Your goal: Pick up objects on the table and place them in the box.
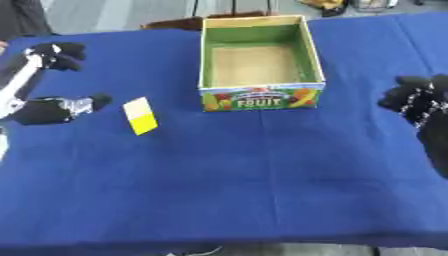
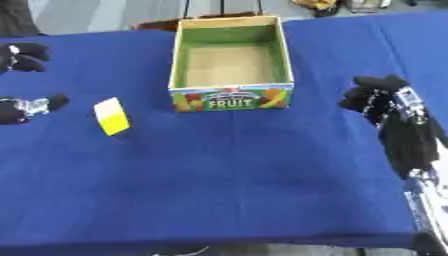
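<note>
I see one loose item: a small flat yellow-and-white block (image 1: 140,116) on the blue tablecloth (image 1: 245,180), left of the box (image 1: 261,62) and a bit nearer to me, apart from it. Its long axis runs roughly near-to-far, tilted slightly so the white end sits far-left and the yellow end near-right. Can't make out what it is beyond the two colours.

The box is open-topped, green inner walls, tan floor, "FRUIT" print on the near side. It sits at the far middle of the table, nearly square in shape. I see nothing inside.

My left hand (image 1: 54,82) is at the left edge, thumb and fingers spread wide in an open C facing right, holding nothing. The block is just beside its lower tip, not touching. The right eye view cuts off most of that hand.

My right hand (image 2: 378,97) is at the right side, level with the box front and well apart from it. Fingers are spread open, nothing in them as far as I can see. The left eye view clips it at the frame edge.
</note>
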Available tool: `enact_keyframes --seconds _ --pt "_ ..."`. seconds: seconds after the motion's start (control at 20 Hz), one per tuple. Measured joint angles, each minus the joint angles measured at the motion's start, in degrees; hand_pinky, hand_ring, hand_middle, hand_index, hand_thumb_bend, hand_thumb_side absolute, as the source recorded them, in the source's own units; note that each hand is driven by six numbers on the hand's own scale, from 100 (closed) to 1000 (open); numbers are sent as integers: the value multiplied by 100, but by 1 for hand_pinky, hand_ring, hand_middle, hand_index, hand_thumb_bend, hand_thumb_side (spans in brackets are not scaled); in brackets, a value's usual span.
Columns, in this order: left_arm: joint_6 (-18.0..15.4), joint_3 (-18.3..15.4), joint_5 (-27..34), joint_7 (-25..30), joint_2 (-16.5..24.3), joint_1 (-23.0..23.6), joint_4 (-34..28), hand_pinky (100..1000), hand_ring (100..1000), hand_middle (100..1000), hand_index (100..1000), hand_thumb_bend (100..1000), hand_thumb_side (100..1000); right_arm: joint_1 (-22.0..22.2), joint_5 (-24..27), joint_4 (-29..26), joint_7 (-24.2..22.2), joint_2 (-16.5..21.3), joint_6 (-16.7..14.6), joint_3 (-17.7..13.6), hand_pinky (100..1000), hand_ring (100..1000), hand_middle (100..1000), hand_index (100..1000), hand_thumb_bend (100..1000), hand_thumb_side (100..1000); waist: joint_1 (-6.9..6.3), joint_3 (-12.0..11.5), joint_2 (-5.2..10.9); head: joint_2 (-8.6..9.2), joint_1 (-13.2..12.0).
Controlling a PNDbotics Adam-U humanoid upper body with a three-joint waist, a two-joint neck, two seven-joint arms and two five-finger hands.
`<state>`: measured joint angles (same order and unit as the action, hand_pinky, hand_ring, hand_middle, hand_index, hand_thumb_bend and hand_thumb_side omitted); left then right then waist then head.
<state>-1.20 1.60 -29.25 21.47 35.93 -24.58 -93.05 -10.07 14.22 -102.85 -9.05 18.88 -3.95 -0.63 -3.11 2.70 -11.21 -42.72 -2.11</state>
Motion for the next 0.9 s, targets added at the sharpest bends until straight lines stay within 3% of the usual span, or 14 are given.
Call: enact_keyframes --seconds 0.1,0.15,0.4,0.9 --pt "-60 187 -326 293 136 -233 232 757 712 734 899 887 478 3 0 0 -3 0 3 0 817 674 629 794 100 969 -3 11 1 0 1" --pt "-97 280 -484 423 179 -339 357 744 698 721 889 834 505 4 0 0 -5 0 5 0 817 674 628 794 100 955 -3 12 4 -1 2" --pt "-249 597 -1042 768 194 -689 920 695 635 672 857 815 485 17 0 0 -12 2 12 2 817 675 628 794 100 956 -33 42 15 -2 12" --pt "-396 866 -1895 658 -234 -1160 1683 638 597 631 826 822 456 29 0 0 -24 2 23 33 817 676 627 794 100 956 -33 65 18 -2 9"
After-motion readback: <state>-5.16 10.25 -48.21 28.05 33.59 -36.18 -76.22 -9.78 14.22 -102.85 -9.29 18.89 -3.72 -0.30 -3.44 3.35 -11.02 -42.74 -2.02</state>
